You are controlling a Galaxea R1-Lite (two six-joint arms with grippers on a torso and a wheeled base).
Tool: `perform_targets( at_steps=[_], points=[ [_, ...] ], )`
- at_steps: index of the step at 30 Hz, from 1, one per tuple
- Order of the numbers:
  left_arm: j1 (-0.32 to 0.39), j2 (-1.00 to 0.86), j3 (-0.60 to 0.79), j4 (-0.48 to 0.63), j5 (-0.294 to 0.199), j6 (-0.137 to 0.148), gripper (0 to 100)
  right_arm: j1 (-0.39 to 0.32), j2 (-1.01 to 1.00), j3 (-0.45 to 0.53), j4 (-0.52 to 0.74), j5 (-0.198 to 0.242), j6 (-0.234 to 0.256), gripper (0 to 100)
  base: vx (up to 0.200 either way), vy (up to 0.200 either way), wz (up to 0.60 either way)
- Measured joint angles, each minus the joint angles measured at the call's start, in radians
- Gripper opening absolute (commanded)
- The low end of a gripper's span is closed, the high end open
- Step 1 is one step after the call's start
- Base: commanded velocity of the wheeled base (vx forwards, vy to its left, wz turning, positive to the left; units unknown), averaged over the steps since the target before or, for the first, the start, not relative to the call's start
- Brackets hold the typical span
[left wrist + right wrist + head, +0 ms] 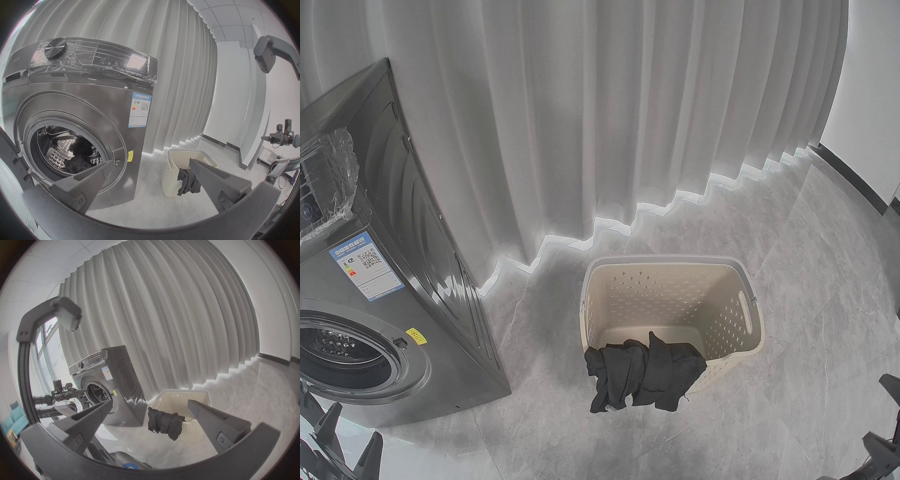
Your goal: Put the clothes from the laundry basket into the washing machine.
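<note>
The washing machine (406,262) stands at the left of the head view with its round drum opening uncovered. In the left wrist view a dark garment (78,164) lies inside the drum. The cream laundry basket (662,257) sits on the grey floor (800,250) at lower centre, well apart from the machine, in front of the white curtain (612,112). A black piece of clothing (644,372) is draped over the basket's near rim, hanging partly outside.

The left claw (151,161) is released, its fingers spread wide with nothing between them. It sits at the lower left corner of the head view, just before the machine's front. The right claw (150,402) is likewise released and empty, at the lower right corner, apart from the basket.
</note>
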Motion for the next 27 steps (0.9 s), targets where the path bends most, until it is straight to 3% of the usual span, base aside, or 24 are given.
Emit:
perform_targets(
  at_steps=[12, 17, 24, 27],
  points=[
    [0.000, 0.000, 0.000, 0.000, 0.000, 0.000, 100, 0.007, 0.542, -0.108, -0.145, -0.011, 0.009, 100, 0.000, 0.000, 0.00],
    [0.000, 0.000, 0.000, 0.000, 0.000, 0.000, 100, 0.047, 0.794, -0.133, -0.281, -0.086, 0.014, 100, 0.000, 0.000, 0.00],
    [0.000, 0.000, 0.000, 0.000, 0.000, -0.001, 100, 0.174, 1.129, -0.163, -0.474, -0.252, 0.037, 100, 0.000, 0.000, 0.00],
    [0.000, 0.000, 0.000, 0.000, 0.000, 0.000, 100, 0.221, 1.258, -0.181, -0.560, -0.303, 0.046, 100, 0.000, 0.000, 0.00]
  ],
)
